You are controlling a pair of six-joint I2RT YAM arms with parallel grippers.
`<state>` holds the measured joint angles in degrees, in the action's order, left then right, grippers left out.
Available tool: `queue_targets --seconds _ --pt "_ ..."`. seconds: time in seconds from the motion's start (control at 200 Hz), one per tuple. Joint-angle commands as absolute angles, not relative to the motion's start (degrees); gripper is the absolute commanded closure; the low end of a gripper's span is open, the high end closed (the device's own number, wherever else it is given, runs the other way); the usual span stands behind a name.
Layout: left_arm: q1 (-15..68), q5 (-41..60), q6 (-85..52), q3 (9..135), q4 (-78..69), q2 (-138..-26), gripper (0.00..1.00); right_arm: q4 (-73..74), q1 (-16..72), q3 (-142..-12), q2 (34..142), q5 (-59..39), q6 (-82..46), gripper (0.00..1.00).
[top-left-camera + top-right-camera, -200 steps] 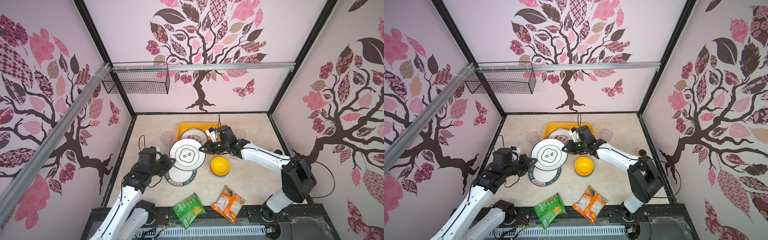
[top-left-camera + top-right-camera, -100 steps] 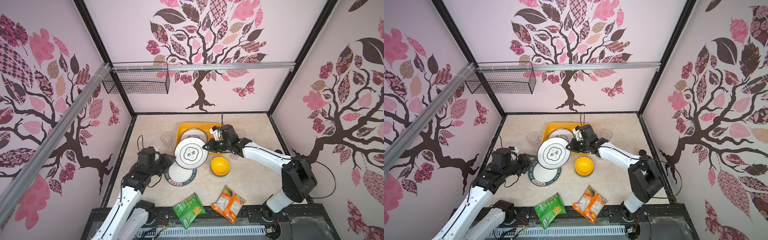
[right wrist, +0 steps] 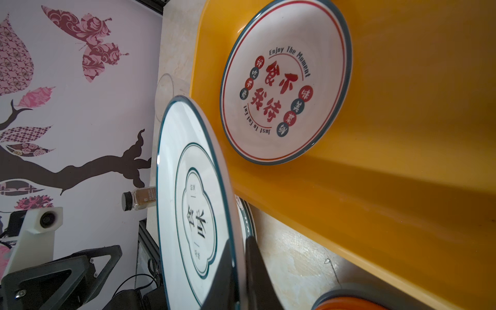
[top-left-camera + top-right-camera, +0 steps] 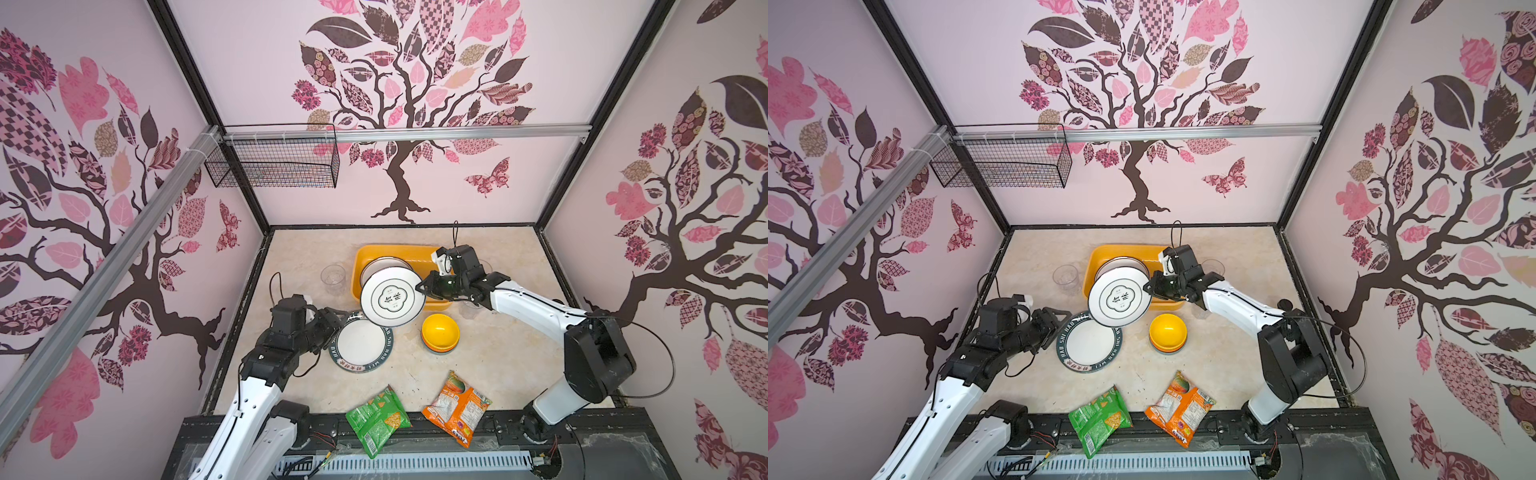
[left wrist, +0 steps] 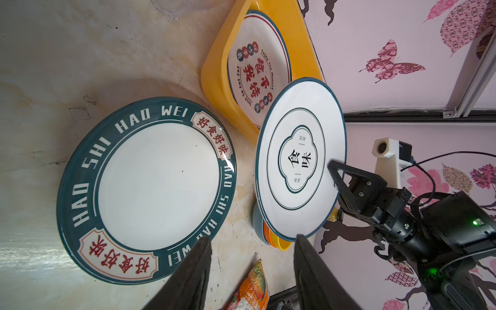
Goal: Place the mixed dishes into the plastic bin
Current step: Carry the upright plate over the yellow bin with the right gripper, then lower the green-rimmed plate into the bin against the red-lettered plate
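Judge the task as early: only the first plate lying flat inside the plastic bin, everything else outside it.

Note the right gripper clamped on the rim of the second plate, carried tilted just ahead of its fingertips, over the bin's near wall.

Note the left gripper parted and empty, just short of the third plate, flat on the table directly ahead of it.

Count as follows:
- Three plates.
- One nested stack of bowls, three colours showing, yellow uppermost, near the right gripper on the table.
- Three clear cups: near cup beyond the left gripper, far cups by the right wrist and forearm.
- Two snack bags and two bottles, not dishes.

Treat as remaining: held plate, table plate, bowls, all three cups.
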<state>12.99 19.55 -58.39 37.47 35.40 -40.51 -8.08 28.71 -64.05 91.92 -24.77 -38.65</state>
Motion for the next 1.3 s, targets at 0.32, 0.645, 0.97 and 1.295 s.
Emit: queue_targets --seconds 0.32,0.645,0.97,1.295 --pt "12.38 19.42 -57.11 34.46 36.5 -39.04 0.47 -5.5 25.89 -73.9 99.96 -21.15 -40.71 1.0" --pt "11.89 19.6 -57.04 33.76 36.9 -39.03 0.47 -4.6 25.25 -79.26 108.03 -18.58 -42.64 1.0" --pt "11.79 19.34 -56.95 33.14 36.82 -39.62 0.46 -4.56 25.19 -82.88 113.61 -16.53 -43.54 1.0" --pt "11.82 18.69 -57.11 32.98 37.33 -39.35 0.46 -4.13 25.17 -84.8 116.87 -15.93 -44.38 1.0"
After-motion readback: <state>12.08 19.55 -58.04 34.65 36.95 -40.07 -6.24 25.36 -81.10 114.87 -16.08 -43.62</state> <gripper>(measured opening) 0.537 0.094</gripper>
